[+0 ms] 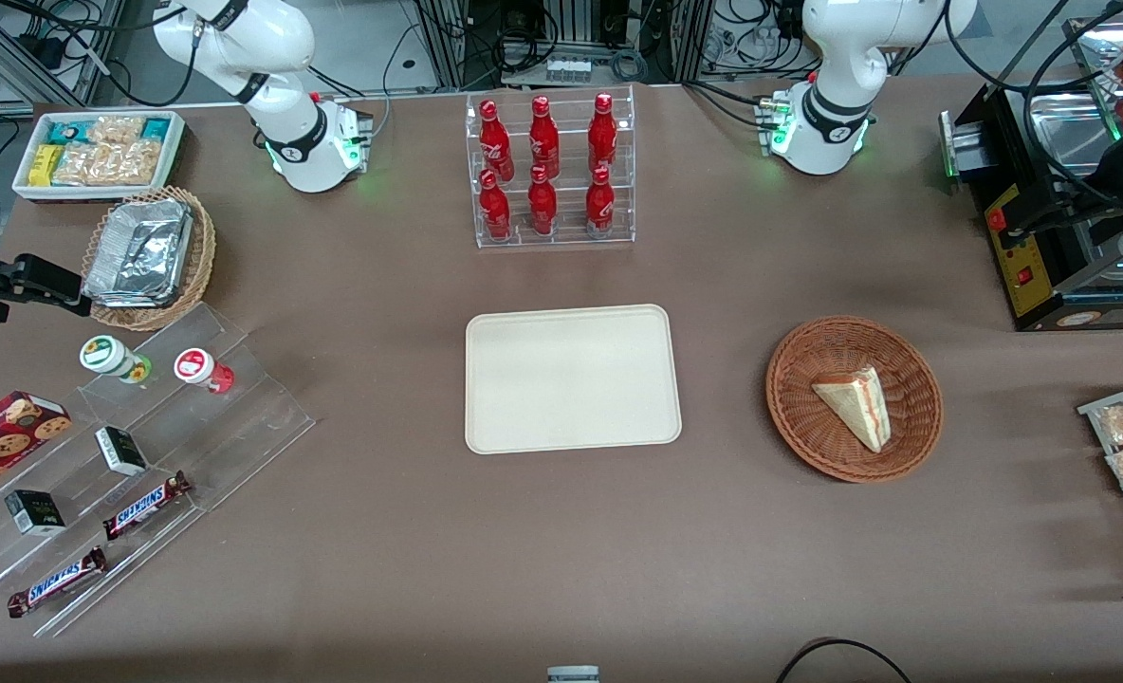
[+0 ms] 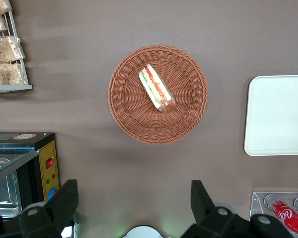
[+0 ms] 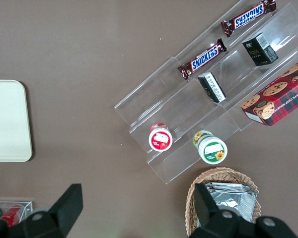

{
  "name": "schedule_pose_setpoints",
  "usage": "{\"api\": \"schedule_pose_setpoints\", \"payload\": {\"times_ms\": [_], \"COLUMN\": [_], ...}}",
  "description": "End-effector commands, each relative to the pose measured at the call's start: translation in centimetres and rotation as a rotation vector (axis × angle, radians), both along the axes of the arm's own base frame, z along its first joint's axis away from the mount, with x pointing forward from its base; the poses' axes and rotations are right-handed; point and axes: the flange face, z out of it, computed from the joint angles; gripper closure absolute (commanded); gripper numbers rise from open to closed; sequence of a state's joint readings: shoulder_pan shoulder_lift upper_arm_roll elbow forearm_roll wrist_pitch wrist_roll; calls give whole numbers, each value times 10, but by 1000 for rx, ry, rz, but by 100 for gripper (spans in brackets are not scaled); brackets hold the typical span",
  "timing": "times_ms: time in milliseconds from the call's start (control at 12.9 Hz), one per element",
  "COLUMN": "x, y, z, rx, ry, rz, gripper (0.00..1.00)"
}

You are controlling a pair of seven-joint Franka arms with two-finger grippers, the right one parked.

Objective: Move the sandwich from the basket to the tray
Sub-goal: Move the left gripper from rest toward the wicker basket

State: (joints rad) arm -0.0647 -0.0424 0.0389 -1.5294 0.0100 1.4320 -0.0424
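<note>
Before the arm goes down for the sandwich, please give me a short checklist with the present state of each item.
1. Triangular white-bread sandwich lies in the round reddish-brown wicker basket: ok.
2. Nothing covers the sandwich: ok.
3. Left gripper fingers open, holding nothing: ok.
4. Gripper high above the table, the basket under its camera: ok.
5. Flat cream-beige rectangular tray bare for the drop: ok.
6. Grip firmness on soft bread: cannot tell.

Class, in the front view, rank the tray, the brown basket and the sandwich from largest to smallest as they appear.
1. Tray
2. Basket
3. Sandwich, lying in the basket

The claw, open, hangs above the table beside the basket.
</note>
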Motion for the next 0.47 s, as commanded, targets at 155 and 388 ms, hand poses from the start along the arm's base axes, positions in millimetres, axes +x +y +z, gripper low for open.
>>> {"api": "schedule_pose_setpoints", "payload": {"times_ms": [155,388], "x": [2,16], "y": [-3,-4], "z": [-2,-21], "rx": [5,14], "ry": [23,35], "rz": [-18,-10], "gripper": [0,0]}}
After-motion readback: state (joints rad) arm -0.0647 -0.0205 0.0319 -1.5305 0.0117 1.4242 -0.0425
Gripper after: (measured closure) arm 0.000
